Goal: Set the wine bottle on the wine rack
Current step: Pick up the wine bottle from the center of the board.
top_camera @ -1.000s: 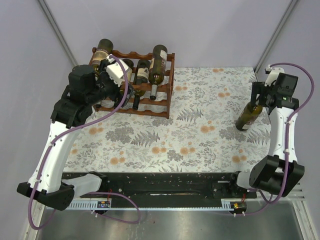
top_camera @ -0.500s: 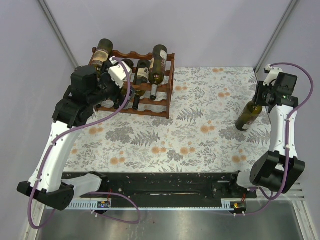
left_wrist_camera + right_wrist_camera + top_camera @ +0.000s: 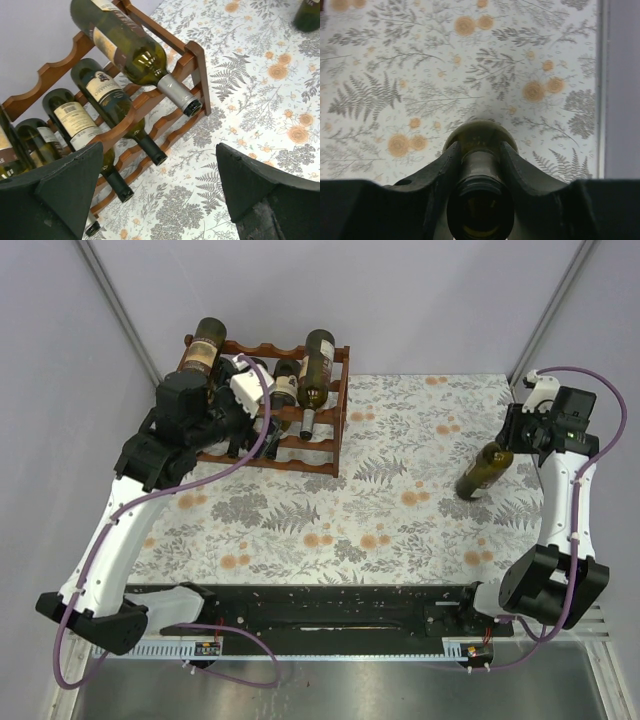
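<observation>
Right gripper (image 3: pixel 480 150) is clamping the neck of the wine bottle (image 3: pixel 478 472), which is tilting at the table's (image 3: pixel 380 515) right side, well apart from the wine rack (image 3: pixel 338 410). Left gripper (image 3: pixel 159 150) is hanging wide open beside the rack.

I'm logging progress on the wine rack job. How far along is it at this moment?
Done: several bottles lie on the wine rack, and the right gripper is shut on the wine bottle at its neck. In hand: that bottle is tilted at the right side of the table, far from the rack. Left: carrying it over and laying it in a cradle. The left gripper hangs open by the rack.
</observation>
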You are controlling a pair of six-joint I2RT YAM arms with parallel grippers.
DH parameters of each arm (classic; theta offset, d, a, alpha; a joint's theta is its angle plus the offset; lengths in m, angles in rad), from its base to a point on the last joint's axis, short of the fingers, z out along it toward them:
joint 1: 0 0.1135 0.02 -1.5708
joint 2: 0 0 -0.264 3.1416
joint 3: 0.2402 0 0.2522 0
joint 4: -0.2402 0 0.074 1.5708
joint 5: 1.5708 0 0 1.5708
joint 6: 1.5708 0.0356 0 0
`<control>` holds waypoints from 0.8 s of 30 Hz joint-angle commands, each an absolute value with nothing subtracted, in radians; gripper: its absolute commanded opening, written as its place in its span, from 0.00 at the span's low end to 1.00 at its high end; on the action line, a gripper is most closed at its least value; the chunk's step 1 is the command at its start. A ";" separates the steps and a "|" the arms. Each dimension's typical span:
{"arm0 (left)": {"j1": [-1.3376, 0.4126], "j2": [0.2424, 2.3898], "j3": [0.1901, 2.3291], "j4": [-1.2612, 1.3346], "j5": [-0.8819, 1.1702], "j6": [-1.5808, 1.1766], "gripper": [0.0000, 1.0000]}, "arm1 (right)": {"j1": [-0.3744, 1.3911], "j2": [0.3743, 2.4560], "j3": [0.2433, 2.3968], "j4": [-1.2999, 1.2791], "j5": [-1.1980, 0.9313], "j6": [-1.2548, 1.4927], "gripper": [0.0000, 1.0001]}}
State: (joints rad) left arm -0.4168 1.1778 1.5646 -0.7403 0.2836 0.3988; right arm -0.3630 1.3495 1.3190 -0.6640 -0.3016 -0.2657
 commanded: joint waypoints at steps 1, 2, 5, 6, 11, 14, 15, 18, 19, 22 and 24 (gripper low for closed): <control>-0.454 1.213 1.624 -0.706 0.275 0.348 0.99 | -0.364 1.256 1.399 -0.673 -0.537 -0.270 0.00; -0.465 1.222 1.631 -0.706 0.276 0.344 0.99 | -0.364 1.247 1.402 -0.679 -0.567 -0.268 0.00; -0.503 1.253 1.652 -0.707 0.279 0.328 0.99 | -0.357 1.220 1.422 -0.702 -0.670 -0.265 0.00; -0.515 1.265 1.658 -0.707 0.290 0.322 0.99 | -0.351 1.212 1.434 -0.712 -0.692 -0.265 0.00; -0.606 1.357 1.752 -0.706 0.377 0.272 0.99 | -0.217 1.212 1.540 -0.776 -0.707 -0.259 0.00; -0.638 1.422 1.807 -0.704 0.449 0.232 0.99 | -0.135 1.223 1.598 -0.790 -0.704 -0.246 0.00; -0.649 1.448 1.828 -0.707 0.446 0.212 0.99 | -0.115 1.230 1.620 -0.793 -0.710 -0.238 0.00; -0.682 1.500 1.873 -0.706 0.474 0.206 0.99 | -0.074 1.253 1.687 -0.810 -0.744 -0.212 0.00; -0.699 1.508 1.876 -0.697 0.472 0.203 0.99 | -0.065 1.258 1.707 -0.811 -0.753 -0.204 0.00; -0.730 1.535 1.871 -0.667 0.476 0.198 0.99 | -0.043 1.264 1.759 -0.810 -0.784 -0.181 0.00; -0.744 1.551 1.867 -0.640 0.503 0.187 0.99 | -0.034 1.267 1.787 -0.804 -0.802 -0.157 0.00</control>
